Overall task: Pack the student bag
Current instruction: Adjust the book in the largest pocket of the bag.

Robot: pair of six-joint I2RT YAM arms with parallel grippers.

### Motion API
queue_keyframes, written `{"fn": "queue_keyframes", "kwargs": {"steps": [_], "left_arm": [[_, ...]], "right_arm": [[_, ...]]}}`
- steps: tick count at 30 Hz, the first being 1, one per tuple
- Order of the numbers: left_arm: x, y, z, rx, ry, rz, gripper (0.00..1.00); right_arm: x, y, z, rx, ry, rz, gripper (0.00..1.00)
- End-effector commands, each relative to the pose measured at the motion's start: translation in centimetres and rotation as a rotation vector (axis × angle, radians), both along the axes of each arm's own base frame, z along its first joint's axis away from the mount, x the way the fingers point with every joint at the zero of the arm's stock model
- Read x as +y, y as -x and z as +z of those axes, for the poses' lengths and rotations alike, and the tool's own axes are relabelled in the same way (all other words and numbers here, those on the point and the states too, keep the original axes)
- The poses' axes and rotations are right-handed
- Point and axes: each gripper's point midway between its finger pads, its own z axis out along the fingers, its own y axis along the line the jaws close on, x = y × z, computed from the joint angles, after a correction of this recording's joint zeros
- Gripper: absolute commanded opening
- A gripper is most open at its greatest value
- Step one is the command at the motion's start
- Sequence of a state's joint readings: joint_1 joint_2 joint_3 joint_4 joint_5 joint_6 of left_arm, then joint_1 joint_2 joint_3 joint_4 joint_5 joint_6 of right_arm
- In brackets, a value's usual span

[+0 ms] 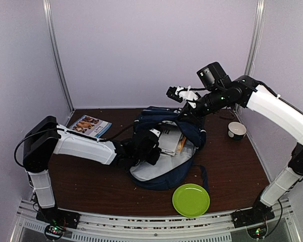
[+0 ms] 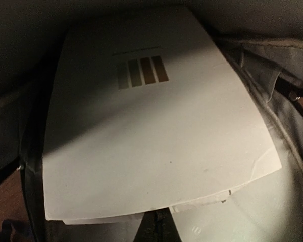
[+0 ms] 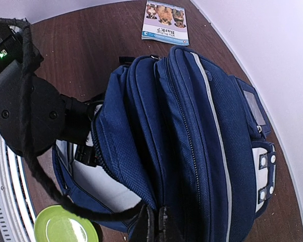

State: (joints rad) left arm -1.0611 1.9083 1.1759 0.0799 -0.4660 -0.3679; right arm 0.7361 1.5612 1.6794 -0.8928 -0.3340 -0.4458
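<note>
Lies mid-counter, mouth agape: student bag (image 1: 164, 179), soft, limp, prone to sagging. Right tool (image 3: 154, 227) pinched shut on its upper fabric; left tool (image 1: 154, 148) closed inside, above white papers (image 2: 156, 136). Best gripped at rim seams.

The setting is a laboratory robot test cell. Plain pale wall panels (image 1: 151, 50), joined by aluminium posts (image 1: 58, 55), enclose a dark wooden desk (image 1: 91, 186) on three sides. The left arm (image 1: 83, 146) and right arm (image 1: 278, 113) are bolted to a slotted metal rail (image 1: 156, 224) at the near edge. Staged props occupy the desk: a student bag (image 1: 166, 180), a green plate (image 1: 191, 199), a bowl (image 1: 237, 130) and a booklet (image 1: 90, 125).
</note>
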Motion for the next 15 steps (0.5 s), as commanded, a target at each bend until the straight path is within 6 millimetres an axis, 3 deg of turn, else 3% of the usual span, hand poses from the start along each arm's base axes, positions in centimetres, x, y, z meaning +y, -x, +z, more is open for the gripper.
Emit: {"fn": "queue_keyframes", "kwargs": {"steps": [1, 5, 9, 12, 15], "left_arm": [[-3.1, -2.3, 1.9, -0.054, 0.052, -0.047, 0.0], [-3.3, -2.8, 1.7, -0.05, 0.053, -0.046, 0.0], [-2.1, -2.2, 1.5, -0.044, 0.062, -0.035, 0.0], [-1.0, -0.8, 1.6, -0.034, 0.085, -0.063, 0.0], [0.4, 2.2, 1.3, -0.014, 0.1, -0.156, 0.03]], "right_arm": [[0.6, 1.3, 3.5, -0.064, -0.097, 0.047, 0.0], [0.5, 1.2, 3.1, -0.067, -0.088, 0.04, 0.0], [0.4, 1.0, 2.1, -0.067, -0.066, 0.035, 0.0], [0.4, 1.0, 0.8, -0.053, -0.051, 0.041, 0.0], [0.8, 1.4, -1.1, -0.023, -0.04, 0.073, 0.0]]}}
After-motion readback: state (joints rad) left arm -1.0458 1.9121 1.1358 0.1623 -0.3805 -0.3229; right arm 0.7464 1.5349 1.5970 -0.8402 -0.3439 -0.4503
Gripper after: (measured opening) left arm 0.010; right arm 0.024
